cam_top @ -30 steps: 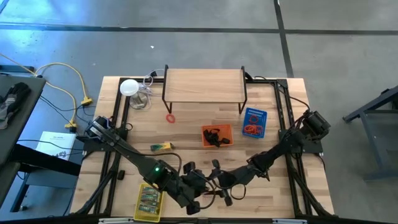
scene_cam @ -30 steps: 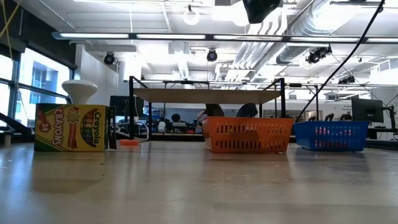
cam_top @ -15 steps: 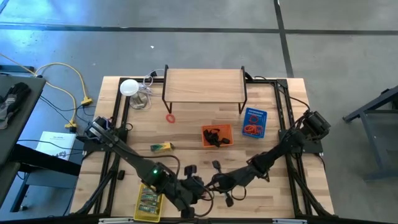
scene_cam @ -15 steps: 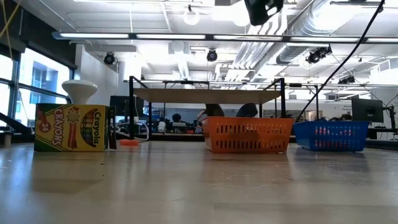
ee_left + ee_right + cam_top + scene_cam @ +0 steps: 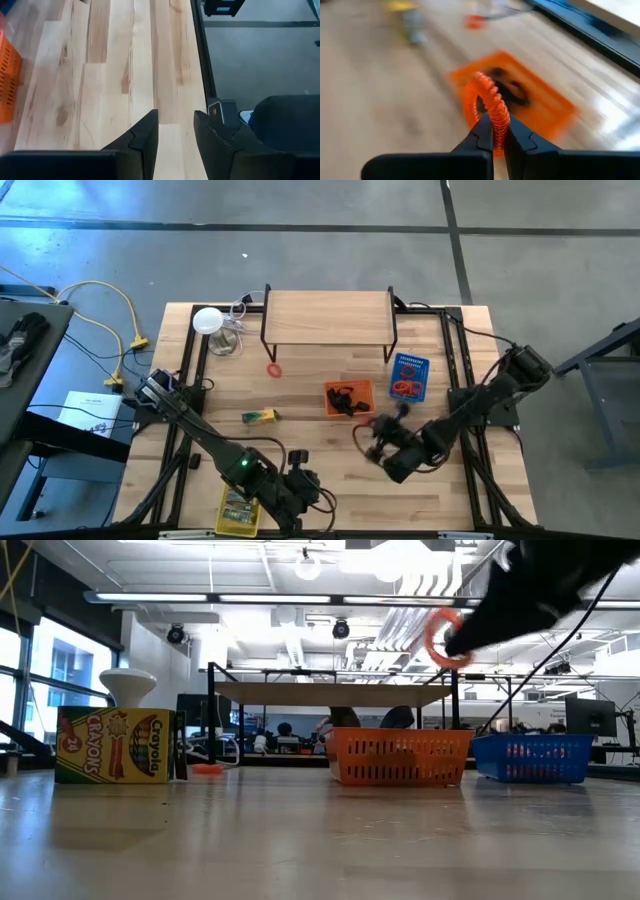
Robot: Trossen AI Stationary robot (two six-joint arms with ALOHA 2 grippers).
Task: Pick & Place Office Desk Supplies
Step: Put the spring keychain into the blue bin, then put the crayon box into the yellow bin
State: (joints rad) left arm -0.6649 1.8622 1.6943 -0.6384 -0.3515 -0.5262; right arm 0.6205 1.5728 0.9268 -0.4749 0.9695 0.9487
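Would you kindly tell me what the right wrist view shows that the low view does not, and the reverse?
Only the right wrist view: the right tool shut on the red band, and the black clips inside the orange basket. Only the low view: the blue basket. Both share the band, held up in the air, the crayon pack and the orange basket.

Red band [image 5: 487, 102] now w/ right claw [image 5: 494, 131], aloft.
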